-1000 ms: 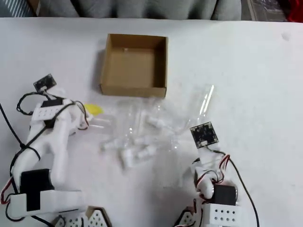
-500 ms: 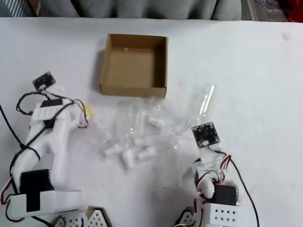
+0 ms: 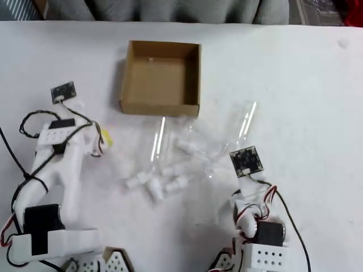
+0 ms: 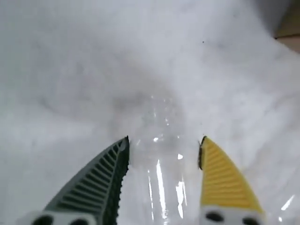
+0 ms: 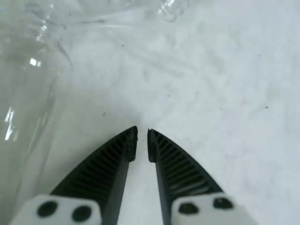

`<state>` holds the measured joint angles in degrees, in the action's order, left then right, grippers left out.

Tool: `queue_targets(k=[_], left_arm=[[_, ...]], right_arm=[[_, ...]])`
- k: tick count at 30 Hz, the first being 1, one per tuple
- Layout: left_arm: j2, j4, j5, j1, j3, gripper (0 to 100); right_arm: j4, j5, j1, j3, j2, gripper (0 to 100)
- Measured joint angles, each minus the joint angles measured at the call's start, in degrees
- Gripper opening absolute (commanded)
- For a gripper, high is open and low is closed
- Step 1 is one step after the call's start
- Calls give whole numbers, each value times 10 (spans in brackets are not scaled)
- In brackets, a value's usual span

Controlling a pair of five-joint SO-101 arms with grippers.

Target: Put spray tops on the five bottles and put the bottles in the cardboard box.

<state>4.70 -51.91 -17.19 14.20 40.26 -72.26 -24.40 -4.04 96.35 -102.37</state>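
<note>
The open cardboard box stands at the back middle of the white table. Several clear bottles lie in a loose heap in front of it, with white spray tops at the near side of the heap. My left gripper, one finger dark green and one yellow, is shut on a clear bottle whose neck points away from it. In the high view that gripper sits at the heap's left edge. My right gripper is shut and holds nothing, just above bare table beside a clear bottle.
The right arm stands at the near edge, to the right of the heap, and the left arm at the near left. Bare table lies to the right of the box and behind the left arm.
The left arm has drawn back to the left, its wrist turning, and less of the yellow finger shows. Bottles and spray tops in the heap have shifted. The right arm has not moved.
</note>
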Motion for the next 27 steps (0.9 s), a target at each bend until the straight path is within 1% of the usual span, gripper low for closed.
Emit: queue_targets(k=[2,4,11,15,19,24,27], left_arm=[[0,-2,1,1,0,376],[-2,-36,2,3,-4,391],[-2,-127,2,1,-16,344],[-2,-138,2,2,-18,316],[-2,-135,2,-1,-18,238],[-11,-81,2,-11,-18,100],[-31,-61,4,-18,-25,46]], right_arm=[[0,0,0,0,0,17],[0,0,0,0,0,17],[0,0,0,0,0,17],[0,0,0,0,0,17],[0,0,0,0,0,17],[0,0,0,0,0,17],[0,0,0,0,0,17]])
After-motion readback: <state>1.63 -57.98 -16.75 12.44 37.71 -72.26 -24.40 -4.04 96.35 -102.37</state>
